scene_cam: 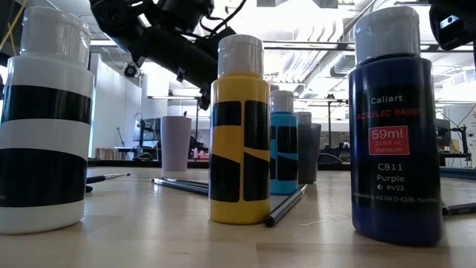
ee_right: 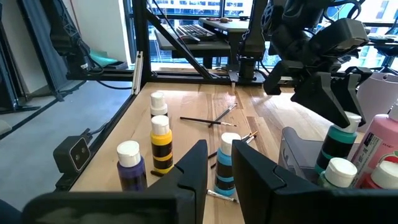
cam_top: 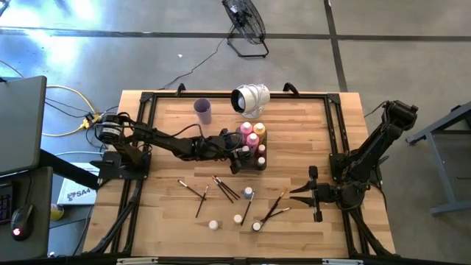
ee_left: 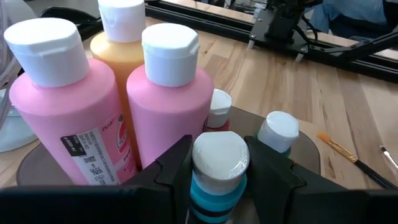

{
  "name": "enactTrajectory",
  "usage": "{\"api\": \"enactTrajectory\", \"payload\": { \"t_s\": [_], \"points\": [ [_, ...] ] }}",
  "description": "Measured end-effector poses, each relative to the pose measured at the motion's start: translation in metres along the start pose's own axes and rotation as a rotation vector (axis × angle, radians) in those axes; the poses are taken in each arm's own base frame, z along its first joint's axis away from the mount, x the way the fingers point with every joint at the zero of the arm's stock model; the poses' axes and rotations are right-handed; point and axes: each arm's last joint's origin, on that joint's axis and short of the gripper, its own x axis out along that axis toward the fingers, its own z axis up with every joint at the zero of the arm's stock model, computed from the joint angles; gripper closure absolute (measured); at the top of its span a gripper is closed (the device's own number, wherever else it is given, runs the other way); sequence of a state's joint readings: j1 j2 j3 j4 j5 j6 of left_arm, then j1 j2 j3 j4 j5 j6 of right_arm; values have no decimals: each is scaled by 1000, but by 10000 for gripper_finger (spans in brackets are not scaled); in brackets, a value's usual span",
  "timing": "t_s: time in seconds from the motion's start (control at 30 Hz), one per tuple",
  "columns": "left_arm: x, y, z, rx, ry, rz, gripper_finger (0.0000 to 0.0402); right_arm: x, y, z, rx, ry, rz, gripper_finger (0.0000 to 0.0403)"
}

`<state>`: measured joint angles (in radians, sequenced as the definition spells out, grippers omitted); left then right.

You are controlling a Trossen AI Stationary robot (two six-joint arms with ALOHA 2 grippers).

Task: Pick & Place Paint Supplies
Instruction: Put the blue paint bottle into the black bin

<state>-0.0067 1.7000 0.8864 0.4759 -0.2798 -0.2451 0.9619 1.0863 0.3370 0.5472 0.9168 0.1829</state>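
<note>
Two arms are out: the left gripper [ee_left: 217, 180] reaches over the tray [ee_left: 305, 149], jaws clamped on a teal bottle [ee_left: 217, 186] beside pink bottles [ee_left: 165, 106], while the right gripper [cam_top: 300, 193], jaws parted, waits well above the worktop [cam_top: 294, 132].

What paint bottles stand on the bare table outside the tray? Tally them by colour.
White bottle: 1
Yellow bottle: 1
Cyan bottle: 1
Purple bottle: 1
Total: 4
Excluded: teal bottle in left hand.
</note>
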Motion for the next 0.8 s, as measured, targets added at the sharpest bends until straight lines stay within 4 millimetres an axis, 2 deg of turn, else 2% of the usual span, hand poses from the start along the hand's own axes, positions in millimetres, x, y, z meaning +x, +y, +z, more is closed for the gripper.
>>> {"api": "enactTrajectory", "payload": {
  "t_s": [0.8],
  "points": [
    [-3, -9, 2, 19, -41, 3, 275, 0, 0, -2, 14, 13, -3, 339]
  ]
}}
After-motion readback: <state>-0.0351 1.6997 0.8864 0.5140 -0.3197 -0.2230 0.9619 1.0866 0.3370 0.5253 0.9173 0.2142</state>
